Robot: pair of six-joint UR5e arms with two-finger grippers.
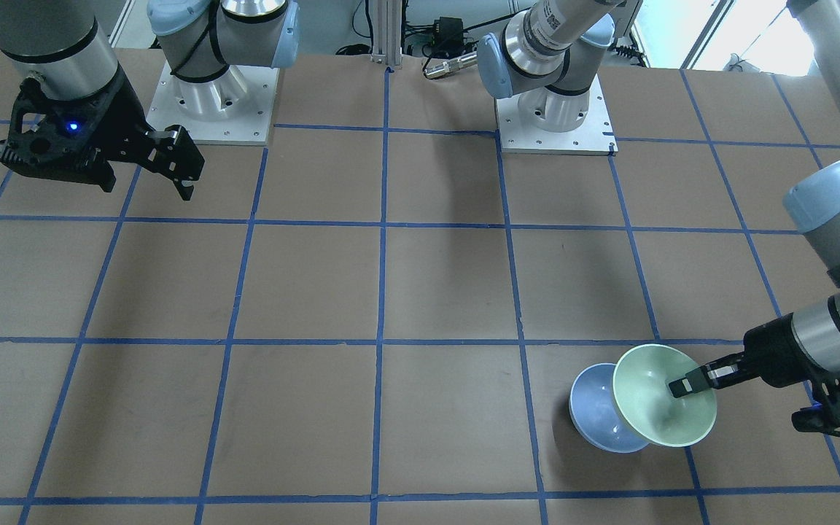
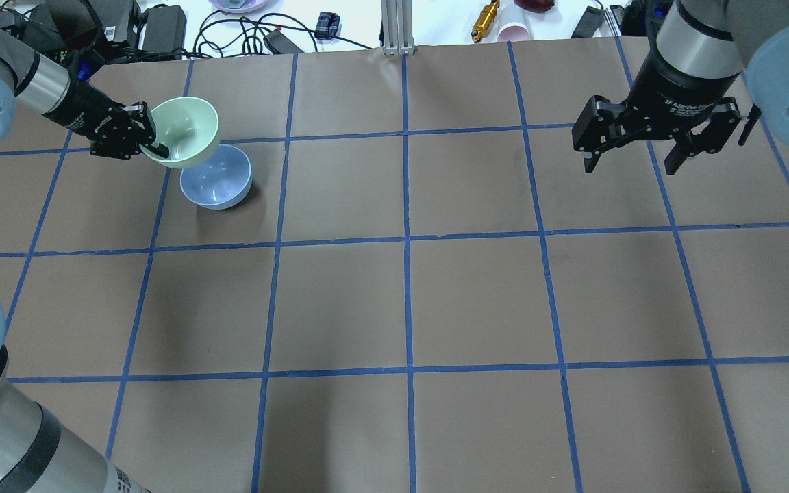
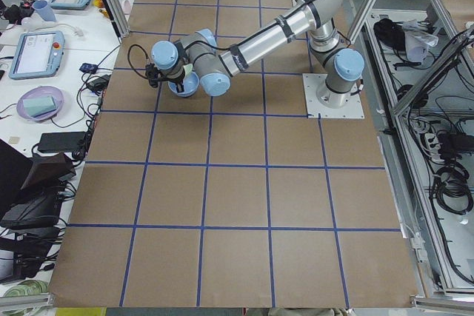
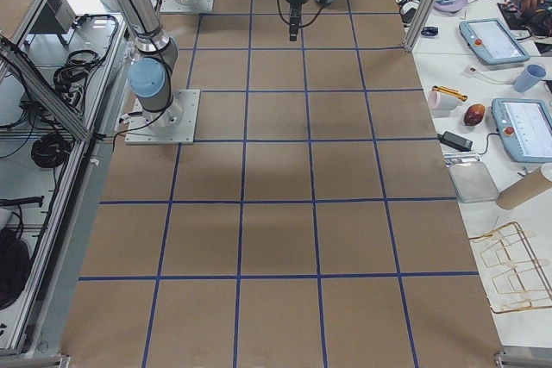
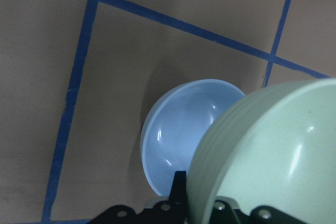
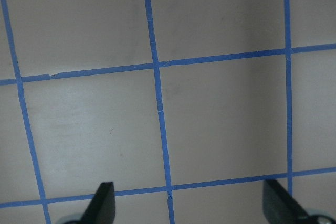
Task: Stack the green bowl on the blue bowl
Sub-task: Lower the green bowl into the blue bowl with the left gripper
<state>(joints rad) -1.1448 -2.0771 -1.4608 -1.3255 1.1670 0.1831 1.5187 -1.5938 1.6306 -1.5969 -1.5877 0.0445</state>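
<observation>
Two hands: left hand (image 1: 685,385) pinches tilted green bowl (image 2: 185,127) partly over blue bowl (image 2: 213,181); right hand (image 2: 631,164) splayed.

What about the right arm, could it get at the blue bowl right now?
Probably not easily. The right hand hovers open far off, while the green bowl, held tilted by the left hand, overhangs part of the blue bowl, crowding that spot.

Green bowl (image 1: 646,419) and blue bowl (image 1: 595,408) look smooth, glossy plastic; table (image 1: 427,292) matt brown paper
</observation>
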